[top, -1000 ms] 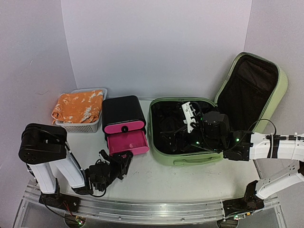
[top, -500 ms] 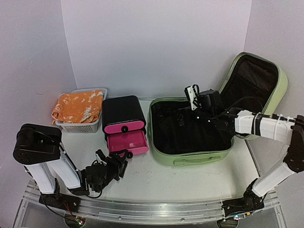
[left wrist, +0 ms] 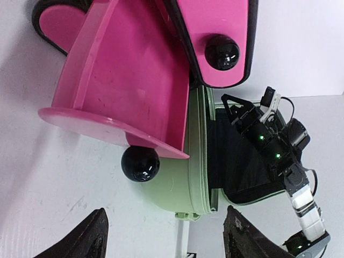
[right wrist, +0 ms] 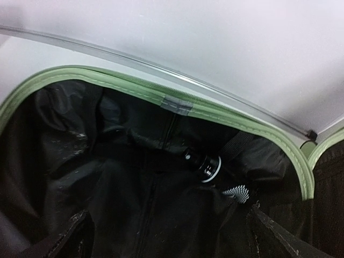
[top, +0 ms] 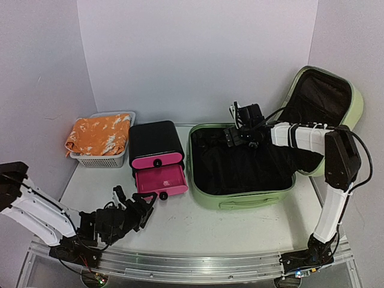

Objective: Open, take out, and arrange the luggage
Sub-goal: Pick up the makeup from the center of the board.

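One luggage (top: 240,201), a light-green hard-shell case, lies open on the right half of the tabletop (top: 228,231). Its lid (top: 355,111) stands tilted up toward the right wall, and black lining (right wrist: 134,204) fills both halves. In the folds near the back rim lies one small dark cylinder (right wrist: 207,164) with a bright ring.

The right pincer (right wrist: 172,239) hangs over that back rim. Its fingers are spread wide and nothing is between them.

Just left of the case stands one black drawer box (top: 156,141) with two pink fronts. Each front carries a round black knob (left wrist: 140,164), and the lower drawer (top: 159,180) is pulled out. The left pincer (left wrist: 166,239) sits low near the front edge, aimed at the pulled-out drawer but apart from it, its fingers parted and empty.

Further left, one white perforated basket (top: 99,159) holds one orange-and-white cloth (top: 99,135).

The tabletop is white, with a metal rail (top: 180,264) along its near edge. Plain pale walls (top: 198,54) close it in behind and at both sides.
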{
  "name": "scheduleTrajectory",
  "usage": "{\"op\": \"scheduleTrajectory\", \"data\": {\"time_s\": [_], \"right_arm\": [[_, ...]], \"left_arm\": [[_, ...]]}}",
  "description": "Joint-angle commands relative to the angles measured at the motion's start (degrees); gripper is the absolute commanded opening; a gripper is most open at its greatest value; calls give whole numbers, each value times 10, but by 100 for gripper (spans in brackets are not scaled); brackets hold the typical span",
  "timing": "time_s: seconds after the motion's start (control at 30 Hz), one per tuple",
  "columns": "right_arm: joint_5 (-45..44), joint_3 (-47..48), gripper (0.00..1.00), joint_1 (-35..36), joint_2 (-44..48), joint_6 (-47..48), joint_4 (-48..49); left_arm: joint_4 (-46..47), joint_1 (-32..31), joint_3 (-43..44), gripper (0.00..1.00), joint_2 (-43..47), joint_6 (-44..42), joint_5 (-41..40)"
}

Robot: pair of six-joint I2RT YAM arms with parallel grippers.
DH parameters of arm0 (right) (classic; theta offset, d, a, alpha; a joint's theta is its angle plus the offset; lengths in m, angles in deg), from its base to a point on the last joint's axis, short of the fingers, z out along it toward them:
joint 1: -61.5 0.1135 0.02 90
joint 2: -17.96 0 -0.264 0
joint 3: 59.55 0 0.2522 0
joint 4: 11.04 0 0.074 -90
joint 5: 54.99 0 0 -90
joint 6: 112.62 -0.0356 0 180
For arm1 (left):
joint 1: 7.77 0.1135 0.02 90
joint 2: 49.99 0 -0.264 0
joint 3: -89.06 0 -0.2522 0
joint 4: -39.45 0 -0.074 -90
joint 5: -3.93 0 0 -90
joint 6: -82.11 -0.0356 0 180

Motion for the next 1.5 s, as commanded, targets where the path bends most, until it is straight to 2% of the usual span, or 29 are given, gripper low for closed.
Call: {"op": "scheduleTrajectory", "data": {"time_s": [0.0, 0.07, 0.13, 0.47, 0.53, 0.67, 0.77, 0.9, 1.07, 1.17, 1.23, 1.47], "right_arm": [[-58, 66, 97, -10, -50, 64, -17], [-65, 85, 97, -15, -74, 76, -24], [-63, 101, 97, -23, -94, 81, -29], [-95, 166, 96, -54, -183, 114, -42], [-107, 177, 95, -57, -201, 121, -43], [-129, 199, 93, -60, -233, 129, -43], [-132, 216, 90, -62, -250, 131, -43], [-161, 242, 83, -62, -281, 147, -40], [-231, 260, 75, -63, -317, 167, -22], [-254, 260, 61, -65, -321, 170, -10], [-262, 256, 51, -65, -315, 167, -8], [-238, 187, 37, -64, -205, 130, 4]], "left_arm": [[-352, -5, 61, 76, 140, -20, -11], [-413, -6, 78, 77, 188, -45, -15], [-422, -6, 69, 77, 218, -45, -13], [-496, -4, 102, 76, 267, -116, -11], [-554, -4, 128, 76, 286, -139, -21], [-762, 0, 227, 79, 306, -152, -59], [-812, 6, 260, 81, 319, -185, -70], [-810, 44, 270, 81, 341, -247, -34], [-810, 127, 290, 80, 348, -328, 65], [-817, 142, 314, 80, 334, -361, 77], [-823, 145, 331, 80, 322, -373, 79], [-828, 155, 376, 80, 288, -416, 90]]}}
